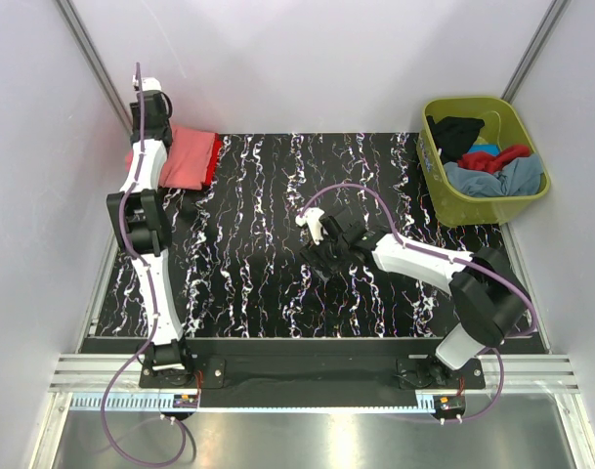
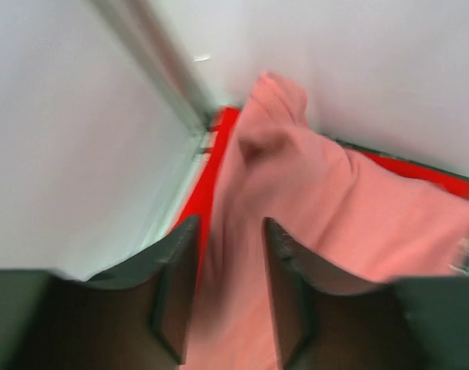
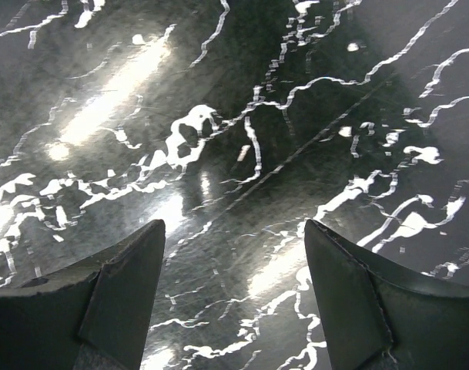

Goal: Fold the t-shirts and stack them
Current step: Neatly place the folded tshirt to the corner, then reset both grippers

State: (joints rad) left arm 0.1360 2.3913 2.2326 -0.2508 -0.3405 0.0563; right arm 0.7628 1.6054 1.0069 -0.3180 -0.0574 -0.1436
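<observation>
Salmon pink t-shirt point(image 1: 183, 158): folded, in the far left corner of the surface point(image 1: 277, 283), close to the wall.
Bright red t-shirt point(image 1: 210, 156): under the pink one, its edge showing on the side toward the middle of the surface and, in the left wrist view, along the wall side too point(image 2: 219, 146).
Left jaws: over the pink t-shirt point(image 2: 350, 208), set narrow, with pink cloth filling the gap between the two fingers point(image 2: 176, 285). The view is blurred, but they do not pinch the cloth.
Left arm point(image 1: 146, 210): stretched along the left edge to the far corner.
Other t-shirts: a black one point(image 1: 458, 132), a dark red one point(image 1: 500, 158) and a grey-blue one point(image 1: 492, 181), crumpled together.
Olive-green tub point(image 1: 478, 208): at the far right corner, holding those three.
Right jaws: spread wide near the middle of the surface, fingers point(image 3: 126, 285) above bare marbled black point(image 3: 257, 154), nothing between them.
Right arm point(image 1: 414, 256): reaching in from the near right.
</observation>
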